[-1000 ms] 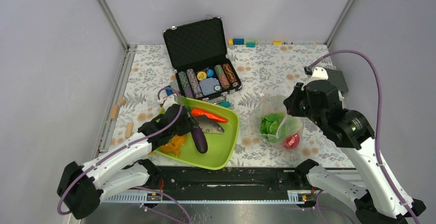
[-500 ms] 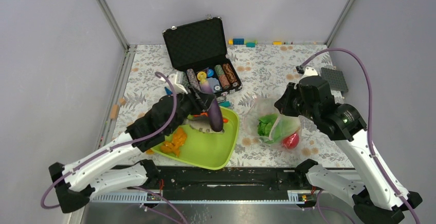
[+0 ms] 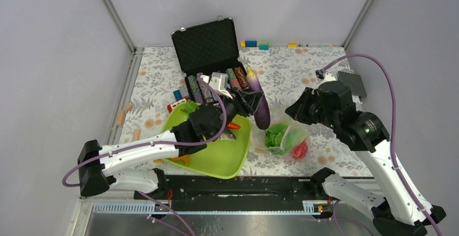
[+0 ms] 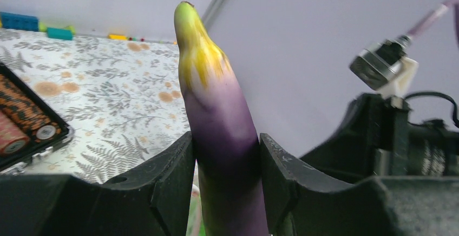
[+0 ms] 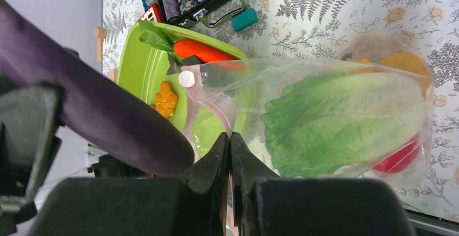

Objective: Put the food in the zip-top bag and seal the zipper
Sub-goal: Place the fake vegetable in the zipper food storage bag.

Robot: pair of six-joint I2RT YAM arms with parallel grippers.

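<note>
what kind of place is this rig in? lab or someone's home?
Probably a lab test cell: bare grey walls on aluminium framing, left arm and right arm bolted to the bench, toy eggplant and poker chip case as props.

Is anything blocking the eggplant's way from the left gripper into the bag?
Nothing visible does. The left gripper holds the eggplant just beside the bag, whose mouth edge the right gripper pinches. The lettuce lies deeper inside.
</note>
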